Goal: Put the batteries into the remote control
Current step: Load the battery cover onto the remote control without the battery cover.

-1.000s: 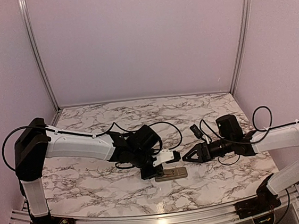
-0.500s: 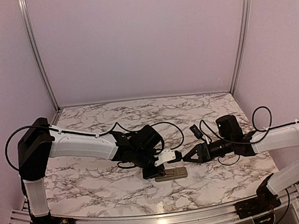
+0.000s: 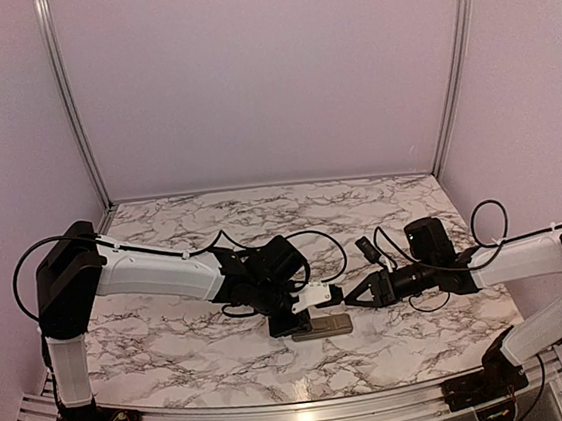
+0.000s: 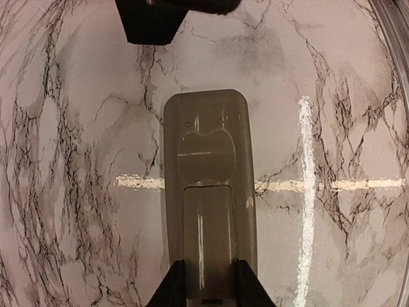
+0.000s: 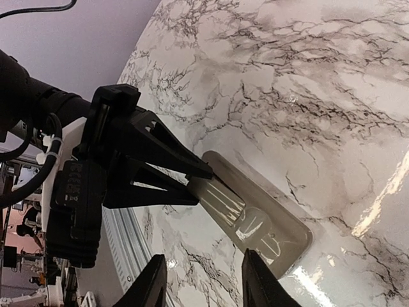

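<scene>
Slim greyish rectangular plastic remote control lying back-up | left gripper narrowly pinching its end, likely steadying it | right gripper hovering near, fingers partly open, empty.

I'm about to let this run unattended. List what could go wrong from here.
1. The left gripper sits only over one end of the remote; a push could spin or slide it on the glossy table.
2. The open right gripper points at the left one from close by; they could collide.
3. No batteries show in any view, so loading may stall.
</scene>
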Controlling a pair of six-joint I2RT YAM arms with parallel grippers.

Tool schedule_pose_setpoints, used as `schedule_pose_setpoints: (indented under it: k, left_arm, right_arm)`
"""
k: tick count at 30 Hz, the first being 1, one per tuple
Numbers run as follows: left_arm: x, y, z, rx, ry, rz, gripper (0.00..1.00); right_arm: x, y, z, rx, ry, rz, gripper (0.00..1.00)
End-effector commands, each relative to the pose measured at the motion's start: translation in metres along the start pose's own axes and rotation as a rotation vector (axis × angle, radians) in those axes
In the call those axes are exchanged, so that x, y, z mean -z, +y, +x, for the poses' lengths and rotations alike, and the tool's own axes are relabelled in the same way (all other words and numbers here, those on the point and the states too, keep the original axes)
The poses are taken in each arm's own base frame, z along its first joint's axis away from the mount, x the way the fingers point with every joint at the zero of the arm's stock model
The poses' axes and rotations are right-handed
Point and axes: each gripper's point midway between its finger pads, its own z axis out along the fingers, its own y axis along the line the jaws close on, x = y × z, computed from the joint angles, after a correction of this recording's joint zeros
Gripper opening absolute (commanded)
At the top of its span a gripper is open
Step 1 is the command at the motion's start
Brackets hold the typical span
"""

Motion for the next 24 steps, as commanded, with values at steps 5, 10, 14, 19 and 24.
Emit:
schedule_pose_setpoints:
  k: [5, 10, 14, 19, 24]
  left_arm:
    - [-0.012, -0.007, 0.008, -0.008, 0.028, 0.053, 0.22]
    - [-0.014, -0.011, 0.012, -0.006, 0.039, 0.075, 0.28]
    - [-0.013, -0.014, 0.014, -0.002, 0.043, 0.085, 0.35]
    - [-0.010, -0.012, 0.013, -0.004, 0.044, 0.075, 0.41]
    - [-0.001, -0.005, 0.004, 0.003, 0.021, 0.031, 0.47]
  right_arm:
    - [-0.002, 0.001, -0.002, -0.007, 0.006, -0.033, 0.27]
    - [-0.003, 0.002, -0.002, -0.011, 0.010, -0.046, 0.20]
    - [-0.004, 0.002, -0.003, -0.012, 0.010, -0.046, 0.20]
    - [-0.004, 0.001, -0.002, -0.013, 0.012, -0.044, 0.19]
    - [-0.004, 0.002, -0.002, -0.013, 0.010, -0.045, 0.19]
